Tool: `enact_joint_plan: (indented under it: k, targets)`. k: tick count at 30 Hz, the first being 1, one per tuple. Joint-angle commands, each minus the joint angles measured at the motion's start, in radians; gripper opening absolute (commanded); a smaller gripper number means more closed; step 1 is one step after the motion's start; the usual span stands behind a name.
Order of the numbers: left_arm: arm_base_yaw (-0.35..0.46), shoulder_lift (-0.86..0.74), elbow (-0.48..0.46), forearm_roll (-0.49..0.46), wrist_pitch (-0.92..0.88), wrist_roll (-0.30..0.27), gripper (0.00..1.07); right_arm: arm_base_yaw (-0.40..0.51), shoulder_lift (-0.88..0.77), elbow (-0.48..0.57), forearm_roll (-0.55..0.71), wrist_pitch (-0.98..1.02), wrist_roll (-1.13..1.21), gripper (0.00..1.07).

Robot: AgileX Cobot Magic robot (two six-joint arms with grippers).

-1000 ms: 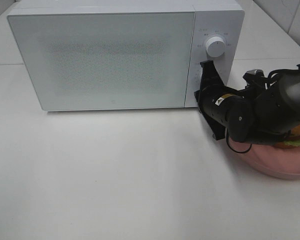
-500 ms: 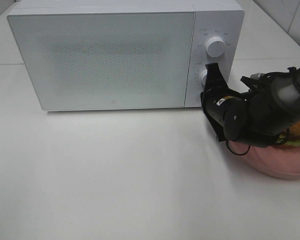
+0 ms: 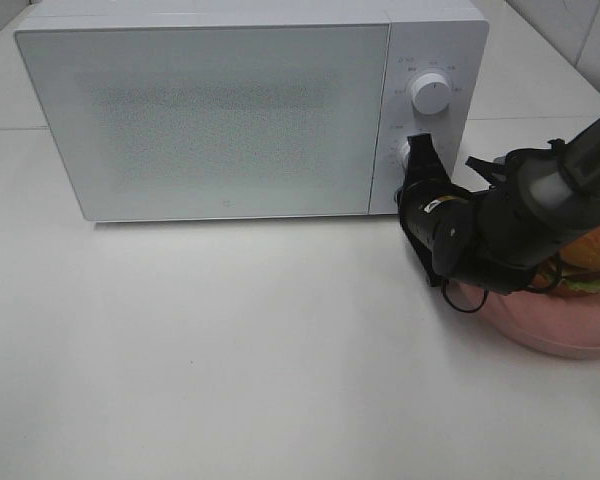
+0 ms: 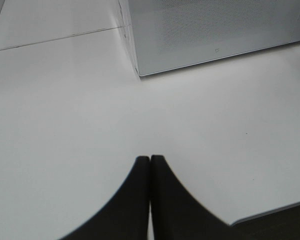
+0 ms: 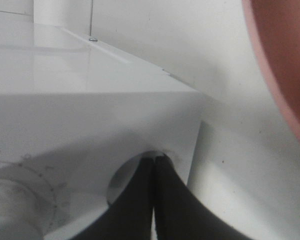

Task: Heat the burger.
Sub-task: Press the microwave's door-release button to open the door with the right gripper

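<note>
Burger (image 3: 595, 252) sits on the pink plate (image 3: 555, 338) at the far right of the table (image 3: 230, 350), half hidden behind the right arm (image 3: 520, 215). Right hand (image 3: 417, 150), fingers pressed together, has its tips at a round knob on the microwave (image 3: 220, 120) panel, below the top dial (image 3: 430, 93). Left hand (image 4: 150, 165), also closed tight and empty, hovers over the table near the microwave's corner.

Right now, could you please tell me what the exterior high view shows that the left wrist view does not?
Only the exterior high view shows the burger on the plate, the dial, and the right gripper, shut, its tip at the control panel. Only the left wrist view shows the left gripper, shut. Both show the microwave door and the table.
</note>
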Motion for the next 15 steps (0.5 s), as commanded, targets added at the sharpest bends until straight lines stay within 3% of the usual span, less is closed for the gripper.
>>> enact_joint_plan:
  k: [1, 15]
  targets:
    - [-0.003, -0.02, 0.002, -0.002, -0.01, 0.0, 0.0, -0.004, -0.005, -0.061, -0.032, -0.08, -0.023, 0.0]
    - [-0.003, -0.02, 0.002, -0.002, -0.01, 0.0, 0.0, -0.039, -0.005, -0.114, -0.058, -0.078, -0.051, 0.0]
